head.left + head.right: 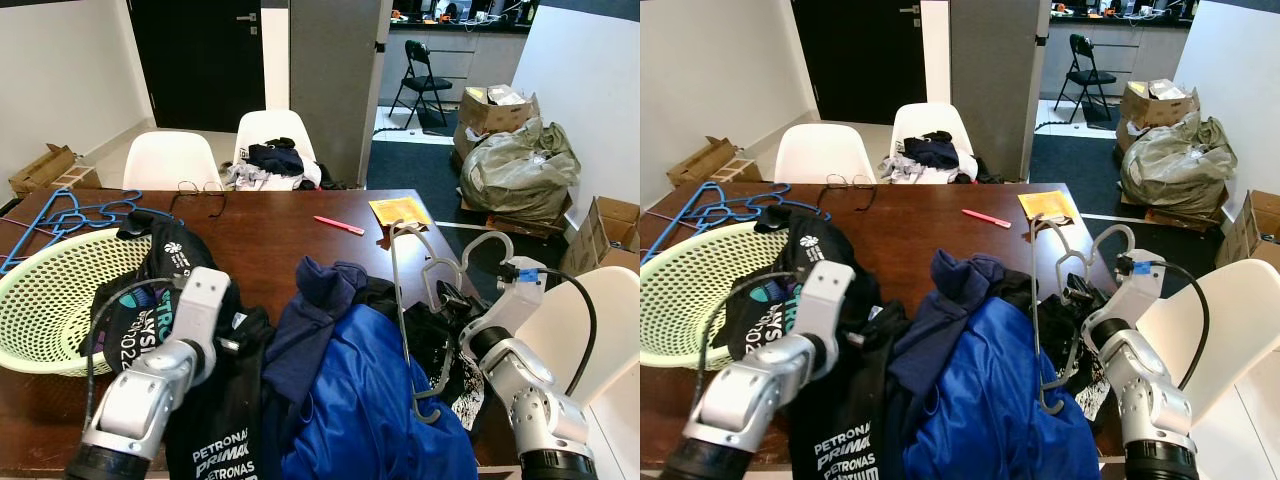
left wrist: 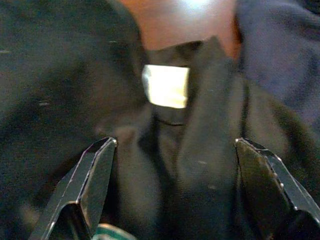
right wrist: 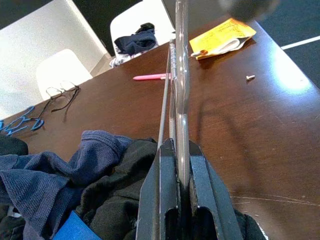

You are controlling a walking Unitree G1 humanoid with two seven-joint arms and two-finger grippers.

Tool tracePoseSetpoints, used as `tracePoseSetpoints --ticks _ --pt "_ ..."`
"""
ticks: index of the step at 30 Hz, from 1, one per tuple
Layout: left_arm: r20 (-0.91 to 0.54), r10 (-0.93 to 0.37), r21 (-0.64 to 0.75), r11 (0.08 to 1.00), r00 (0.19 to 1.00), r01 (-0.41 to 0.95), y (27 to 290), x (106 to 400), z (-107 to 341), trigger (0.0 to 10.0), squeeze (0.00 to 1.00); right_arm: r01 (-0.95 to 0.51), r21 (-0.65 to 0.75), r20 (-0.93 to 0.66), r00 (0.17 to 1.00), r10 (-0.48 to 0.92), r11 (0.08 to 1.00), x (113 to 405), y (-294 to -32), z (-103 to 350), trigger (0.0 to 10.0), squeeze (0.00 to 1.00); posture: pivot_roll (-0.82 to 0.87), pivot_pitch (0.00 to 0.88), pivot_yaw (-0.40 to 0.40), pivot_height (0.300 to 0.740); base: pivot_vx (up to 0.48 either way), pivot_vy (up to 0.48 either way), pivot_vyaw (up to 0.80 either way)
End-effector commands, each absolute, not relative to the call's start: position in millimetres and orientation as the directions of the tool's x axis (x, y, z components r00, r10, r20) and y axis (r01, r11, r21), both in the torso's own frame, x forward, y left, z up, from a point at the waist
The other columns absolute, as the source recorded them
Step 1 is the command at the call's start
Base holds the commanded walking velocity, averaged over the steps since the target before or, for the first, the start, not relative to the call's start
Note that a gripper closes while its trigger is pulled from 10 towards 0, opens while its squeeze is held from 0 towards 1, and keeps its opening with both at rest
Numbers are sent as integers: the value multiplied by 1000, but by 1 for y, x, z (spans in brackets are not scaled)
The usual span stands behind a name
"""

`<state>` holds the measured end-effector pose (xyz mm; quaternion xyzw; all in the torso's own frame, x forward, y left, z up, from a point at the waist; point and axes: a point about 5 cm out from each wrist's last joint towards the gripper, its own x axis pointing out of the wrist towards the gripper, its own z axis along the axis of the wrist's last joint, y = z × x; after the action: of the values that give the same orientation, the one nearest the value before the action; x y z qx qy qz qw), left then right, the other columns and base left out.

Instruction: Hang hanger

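**Hanger clamped in R gripper, L open over black shirt**

The grey hanger (image 1: 420, 300) is in your right gripper (image 3: 178, 150), fingers pinched tight on its wire. It stands above the clothes pile near the desk's right edge, toward the front corner. Long axis runs roughly front-to-back, tilted up; hook end (image 1: 492, 243) curls up by the R wrist, far end points toward the desk's back edge, approx toward the yellow packet (image 1: 399, 211).

Your left gripper (image 2: 175, 165) is spread wide, nothing gripped, hovering right over the black shirt (image 1: 215, 420), neck label (image 2: 166, 85) between the fingers. Shirt collar lies straight ahead of L, well left of the hanger, w/ the blue jacket (image 1: 370, 400) and navy garment (image 1: 315, 300) between them.

Judgement: R is the hanger arm; L is nearer the shirt, so the coming move prob turns on bringing collar and hanger end together.

Further out: green basket (image 1: 40, 300) at the left edge, blue hangers (image 1: 85, 212) at the back-left corner, glasses (image 1: 200, 195), pink pen (image 1: 339, 225).
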<state>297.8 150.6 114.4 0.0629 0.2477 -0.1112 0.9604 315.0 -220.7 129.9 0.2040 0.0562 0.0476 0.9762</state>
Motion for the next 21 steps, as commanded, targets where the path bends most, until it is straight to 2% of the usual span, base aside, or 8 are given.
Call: tracePoseSetpoints --ticks 1,4,5,21 --pt "-516 -193 48 966 835 254 148 295 109 10000 0 -46 402 -158 980 119 914 313 -220 116 10000 0 16 0 -22 740 0 0 0" --pt "-521 -201 41 965 829 260 145 295 106 10000 0 -46 399 -158 980 119 916 313 -220 117 10000 0 16 0 -22 740 0 0 0" --pt "-520 -210 31 964 828 264 144 295 106 0 0 -46 399 -158 980 118 916 313 -220 117 10000 0 13 0 -19 740 0 0 0" --pt "-510 -206 18 968 835 250 149 296 108 0 0 -42 406 -151 982 113 913 312 -220 117 10000 0 16 0 -15 740 0 0 0"
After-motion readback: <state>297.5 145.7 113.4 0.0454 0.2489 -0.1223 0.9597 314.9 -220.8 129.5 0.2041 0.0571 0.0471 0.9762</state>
